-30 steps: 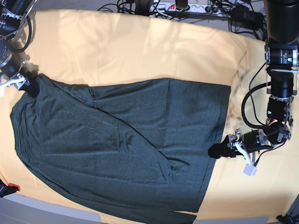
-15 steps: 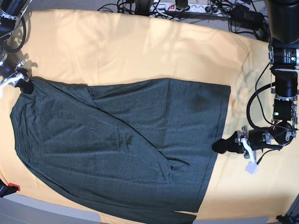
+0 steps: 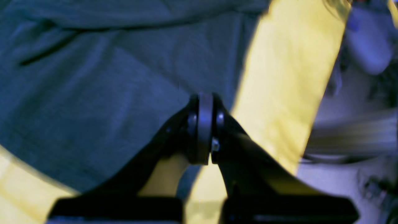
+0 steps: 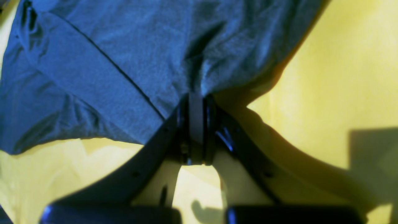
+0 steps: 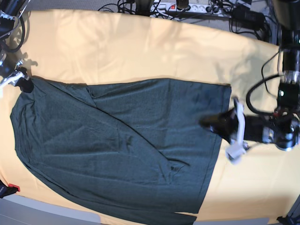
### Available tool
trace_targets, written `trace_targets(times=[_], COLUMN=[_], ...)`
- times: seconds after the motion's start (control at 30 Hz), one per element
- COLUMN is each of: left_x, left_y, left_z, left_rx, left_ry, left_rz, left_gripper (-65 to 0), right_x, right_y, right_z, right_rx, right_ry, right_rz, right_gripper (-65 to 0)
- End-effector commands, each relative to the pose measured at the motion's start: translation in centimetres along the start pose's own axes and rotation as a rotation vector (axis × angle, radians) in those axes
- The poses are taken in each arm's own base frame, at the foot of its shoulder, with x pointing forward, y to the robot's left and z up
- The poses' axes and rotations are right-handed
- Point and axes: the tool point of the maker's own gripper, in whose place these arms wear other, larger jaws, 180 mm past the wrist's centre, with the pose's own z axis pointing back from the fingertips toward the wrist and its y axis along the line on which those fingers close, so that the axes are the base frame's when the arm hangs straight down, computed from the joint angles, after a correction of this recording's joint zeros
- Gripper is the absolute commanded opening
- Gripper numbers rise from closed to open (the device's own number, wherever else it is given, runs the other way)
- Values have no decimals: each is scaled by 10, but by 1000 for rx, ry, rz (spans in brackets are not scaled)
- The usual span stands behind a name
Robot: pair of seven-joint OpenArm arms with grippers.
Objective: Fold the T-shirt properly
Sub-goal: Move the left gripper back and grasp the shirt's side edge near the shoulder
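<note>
The T-shirt is a dark green-grey garment spread flat over the yellow cloth. In the base view my right gripper sits at the shirt's upper-left corner, shut on the T-shirt. The right wrist view shows creased fabric gathered into its closed fingertips. My left gripper reaches in from the right and hovers over the shirt near its right hem. In the blurred left wrist view its jaws are pressed shut over the shirt, with no cloth visible between them.
A power strip and tangled cables run along the back edge. A small red object lies at the front-left corner. A white bracket is fixed to the left gripper. The yellow cloth is bare along the back and right.
The left gripper shut beside the shirt's right hem, then swung up and left over the shirt. The right gripper closed on the upper-left corner and shifted slightly.
</note>
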Motion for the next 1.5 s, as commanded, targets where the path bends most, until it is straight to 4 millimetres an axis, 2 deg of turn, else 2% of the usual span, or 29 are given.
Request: trace_targets(times=[0.0,0.17,0.3,0.4,0.5,0.57,0.67,0.7,0.73,0.97,1.2,1.47], left_x=[1,-25,-62,-91,-106,-112,-116,-119,-121,-144,-141,-152], left_y=[-1,-6,1,3,1,2,7,10,13,34,37,40], left_z=[10,9,7,-1,-8,-10,-8,-4,-1,19,11,10], left_rx=[57,214,305,328,318,323,341,349,353,378,347,318], left_ry=[43,152,284,382,447,482,522,538,548,618,517,476], left_rz=[-76,-209,-297,-425,-564,-617,-646,-651,-650,-632,-701,-696], left_gripper=[-650,-650,-650,-650,-650,-540,-315,-272,-263,-264,-264,-264], right_x=[22,21,21,20,20,19,16,17,17,18,17,18], right_y=[0,-1,0,0,0,-1,-2,-3,-3,-3,-3,-3], right_z=[6,7,7,7,7,8,9,10,10,10,10,10], right_rx=[5,1,5,6,6,4,0,-2,-3,-3,0,0], right_ry=[-52,-42,-39,-38,-34,-25,2,5,5,4,4,3], right_rz=[32,35,34,34,34,37,44,46,47,48,53,53], right_gripper=[-650,-650,-650,-650,-650,-650,-650,-650,-650,-650,-650,-650])
